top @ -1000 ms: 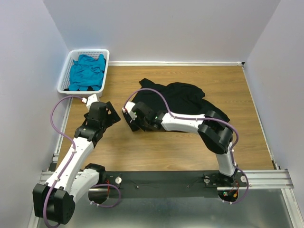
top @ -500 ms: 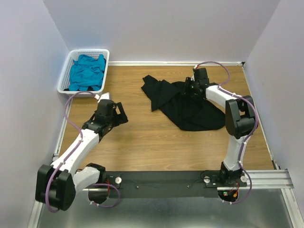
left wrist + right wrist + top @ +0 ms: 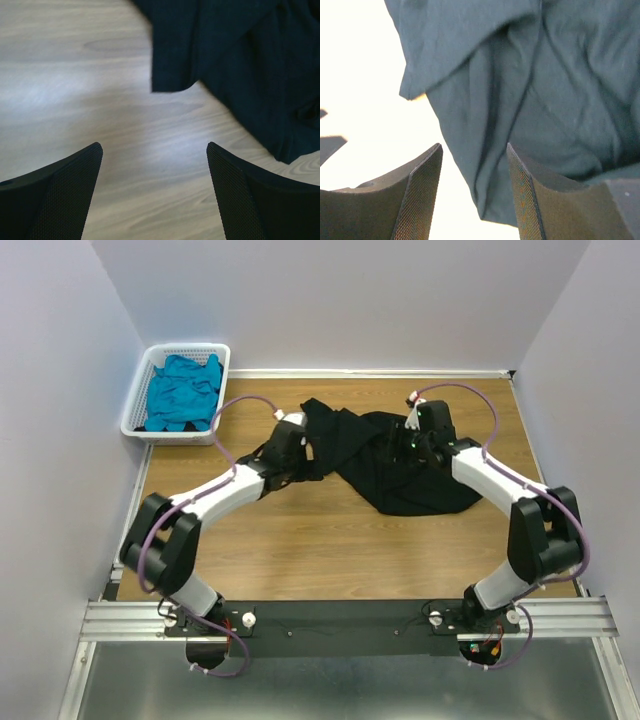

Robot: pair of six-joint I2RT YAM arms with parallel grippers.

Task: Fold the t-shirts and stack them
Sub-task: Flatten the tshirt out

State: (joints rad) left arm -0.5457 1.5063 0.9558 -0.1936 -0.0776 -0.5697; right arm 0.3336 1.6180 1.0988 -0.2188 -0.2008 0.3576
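Note:
A black t-shirt (image 3: 400,465) lies crumpled and partly spread on the wooden table, right of centre. My left gripper (image 3: 302,460) hovers at its left sleeve edge. In the left wrist view the left gripper (image 3: 152,147) is open wide over bare wood, with the black t-shirt (image 3: 235,65) just beyond the fingertips. My right gripper (image 3: 413,443) is over the shirt's upper middle. In the right wrist view the right gripper (image 3: 474,150) has its jaws apart above a fold of the black t-shirt (image 3: 530,90), gripping nothing. A teal t-shirt (image 3: 183,392) lies bunched in the basket.
A white slotted basket (image 3: 140,400) stands at the back left corner against the wall. White walls close in the table on the left, back and right. Bare wood (image 3: 330,550) stretches between the shirt and the arm bases.
The right gripper carried the shirt from the left-centre toward the back right, then opened and let it go. The left arm swung from the table's left side to the shirt's left edge.

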